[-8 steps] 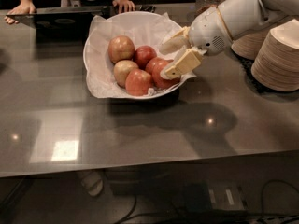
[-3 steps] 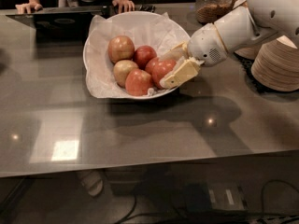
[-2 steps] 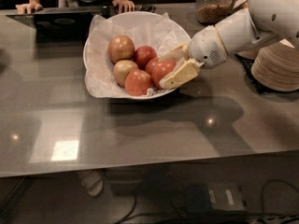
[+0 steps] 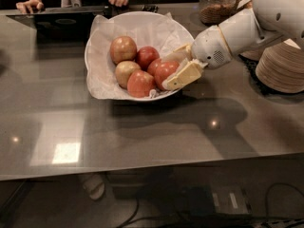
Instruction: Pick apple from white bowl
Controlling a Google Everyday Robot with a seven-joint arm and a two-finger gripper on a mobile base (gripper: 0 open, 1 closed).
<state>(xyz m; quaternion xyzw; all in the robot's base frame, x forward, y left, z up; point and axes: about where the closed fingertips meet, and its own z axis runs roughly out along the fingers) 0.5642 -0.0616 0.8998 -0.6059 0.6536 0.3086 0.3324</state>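
Note:
The white bowl (image 4: 102,42), lined with crinkled white paper, stands on the grey table and holds several apples. The evenly red apple (image 4: 164,71) lies at the bowl's right side. My gripper (image 4: 166,73) reaches in from the right over the bowl's rim. One of its beige fingers (image 4: 184,75) lies on the near side of the red apple and the other on its far side, pressed against it. The apple rests low in the bowl among the others.
Paler blushed apples (image 4: 123,49) and two more red ones (image 4: 140,83) fill the bowl's left and middle. Stacked beige plates (image 4: 281,68) stand at the right. A glass jar (image 4: 218,4) is at the back. A person's hands (image 4: 28,4) rest at the far edge.
The forearm has shifted slightly since the earliest frame. The gripper stays around the red apple at the bowl's right side; only a person's hand visibly moved in the last second.

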